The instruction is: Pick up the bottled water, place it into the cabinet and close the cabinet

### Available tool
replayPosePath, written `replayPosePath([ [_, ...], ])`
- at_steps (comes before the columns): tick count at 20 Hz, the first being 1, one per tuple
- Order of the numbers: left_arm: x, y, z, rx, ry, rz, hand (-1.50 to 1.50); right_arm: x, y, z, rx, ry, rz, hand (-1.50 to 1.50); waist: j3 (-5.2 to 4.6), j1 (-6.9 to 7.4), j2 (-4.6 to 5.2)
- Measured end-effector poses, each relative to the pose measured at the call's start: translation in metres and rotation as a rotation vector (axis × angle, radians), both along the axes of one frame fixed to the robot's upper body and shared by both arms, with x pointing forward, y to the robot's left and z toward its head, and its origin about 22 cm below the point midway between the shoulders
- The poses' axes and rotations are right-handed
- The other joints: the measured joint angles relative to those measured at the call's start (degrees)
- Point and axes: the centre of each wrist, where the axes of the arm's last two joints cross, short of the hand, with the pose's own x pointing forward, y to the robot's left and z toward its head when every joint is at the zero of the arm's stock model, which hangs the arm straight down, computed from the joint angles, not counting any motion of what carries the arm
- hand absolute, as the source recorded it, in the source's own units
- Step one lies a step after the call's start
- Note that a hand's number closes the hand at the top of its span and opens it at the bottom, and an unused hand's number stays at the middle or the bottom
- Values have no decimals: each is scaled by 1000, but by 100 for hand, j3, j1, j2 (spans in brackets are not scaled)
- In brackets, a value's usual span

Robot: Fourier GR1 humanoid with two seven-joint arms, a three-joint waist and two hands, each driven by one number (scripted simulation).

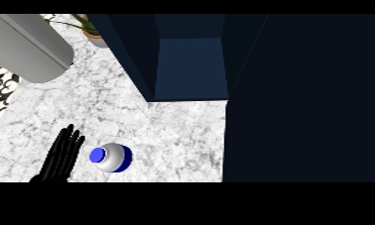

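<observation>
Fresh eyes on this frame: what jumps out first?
The dark blue cabinet stands open at upper middle, and a big dark panel, probably its door, fills the right side. At lower left on the marble counter, the bottled water stands with its blue cap up. The black left hand is just to its left, fingers straight, with a small gap between them.

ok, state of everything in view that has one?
bottled water: upright on the counter, cap on, not held.
cabinet: open, door swung out at right.
left hand: open, fingers straight, beside the bottled water, not touching.
right hand: not in view.
</observation>
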Motion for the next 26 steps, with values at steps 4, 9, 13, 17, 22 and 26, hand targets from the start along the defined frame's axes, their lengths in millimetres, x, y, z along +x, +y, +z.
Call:
replayPosePath([
  [4, 13, 6, -19, 12, 31, 20, -150, -5, -6, -1, -13, -5, 3, -150, 1, -14, -2],
  [9, 27, 11, -42, 13, 73, 22, -150, -11, -9, -4, -5, -3, 10, -150, 1, -16, 0],
  [13, 34, 13, -62, 3, 101, 19, -150, -16, -9, -6, 8, -3, 21, -150, -1, -17, 0],
  [17, 40, 16, -83, 15, 120, 43, -150, -21, -11, -7, 10, 7, 36, -150, -3, -23, 3],
  [22, 40, 11, -112, -11, 122, 66, -150, -25, -12, -9, 25, 8, 38, -150, -5, -7, 6],
  [26, 39, 15, -130, -75, 120, 63, -150, -29, -15, -10, 29, 8, 39, -150, -8, -7, 8],
])
